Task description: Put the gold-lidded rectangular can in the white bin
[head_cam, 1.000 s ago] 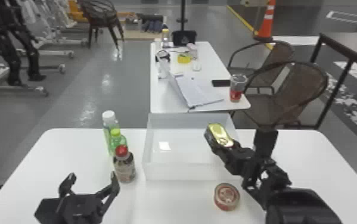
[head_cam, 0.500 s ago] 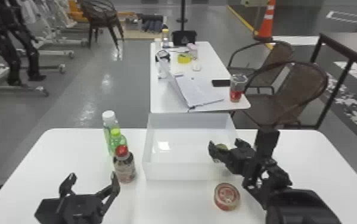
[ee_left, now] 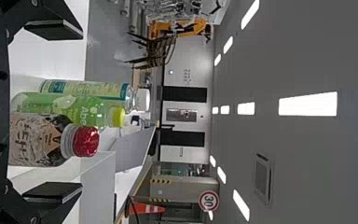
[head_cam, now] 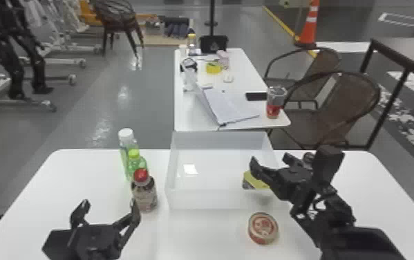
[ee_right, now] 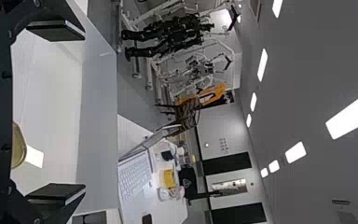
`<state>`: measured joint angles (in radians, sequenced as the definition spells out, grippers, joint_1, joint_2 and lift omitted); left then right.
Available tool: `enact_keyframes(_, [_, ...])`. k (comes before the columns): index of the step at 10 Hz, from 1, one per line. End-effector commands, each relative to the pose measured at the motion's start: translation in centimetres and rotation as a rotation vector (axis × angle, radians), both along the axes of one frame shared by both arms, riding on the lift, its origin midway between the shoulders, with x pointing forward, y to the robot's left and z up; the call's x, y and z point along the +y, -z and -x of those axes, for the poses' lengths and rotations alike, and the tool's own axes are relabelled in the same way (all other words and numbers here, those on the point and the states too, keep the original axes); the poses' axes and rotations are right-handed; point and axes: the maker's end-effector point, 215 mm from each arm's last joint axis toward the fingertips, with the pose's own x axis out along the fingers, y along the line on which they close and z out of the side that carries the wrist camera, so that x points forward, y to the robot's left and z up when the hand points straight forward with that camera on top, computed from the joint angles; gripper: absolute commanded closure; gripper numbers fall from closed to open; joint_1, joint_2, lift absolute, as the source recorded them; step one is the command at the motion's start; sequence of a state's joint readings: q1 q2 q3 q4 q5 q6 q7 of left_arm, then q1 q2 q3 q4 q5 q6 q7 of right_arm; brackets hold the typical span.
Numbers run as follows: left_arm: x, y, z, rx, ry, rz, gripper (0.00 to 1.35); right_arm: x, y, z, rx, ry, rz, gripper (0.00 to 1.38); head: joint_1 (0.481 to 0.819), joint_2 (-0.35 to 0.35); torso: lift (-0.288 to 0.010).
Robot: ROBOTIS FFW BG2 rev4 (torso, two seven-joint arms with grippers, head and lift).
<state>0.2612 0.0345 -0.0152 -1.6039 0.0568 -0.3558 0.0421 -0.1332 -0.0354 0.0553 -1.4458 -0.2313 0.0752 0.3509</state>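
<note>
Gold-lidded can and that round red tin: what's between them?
The white bin's near wall, then a strip of bare tabletop, lie between the can and the tin, seen in the head view.

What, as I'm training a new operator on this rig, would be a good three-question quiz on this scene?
1. True or false: the right gripper stands open, and the gold-lidded can is inside the white bin.

2. Where is the round tin?
A. In the white bin
B. On the white table, on the robot's side of the bin
C. On the floor

3. Fill in the colour: of the three bottles, the one nearest the left gripper has a ____ cap.

Key: 1 true; 2 B; 3 red
</note>
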Motion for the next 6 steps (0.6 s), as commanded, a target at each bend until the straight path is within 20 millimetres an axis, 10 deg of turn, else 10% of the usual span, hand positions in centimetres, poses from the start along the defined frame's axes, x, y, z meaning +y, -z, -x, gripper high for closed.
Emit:
enact_keyframes(1, [-0.2, -0.3, 0.0, -0.006, 0.000, -0.006, 0.15, -2.1, -2.1, 1.6, -0.060, 0.036, 0.027, 0.15, 0.549, 0.000, -0.100])
enact_keyframes(6, [-0.4, -1.1, 0.0, -0.018, 0.002, -0.028, 0.15, -10.0, -2.6, 9.3, -0.130, 0.183, 0.111, 0.15, 0.549, 0.000, -0.100])
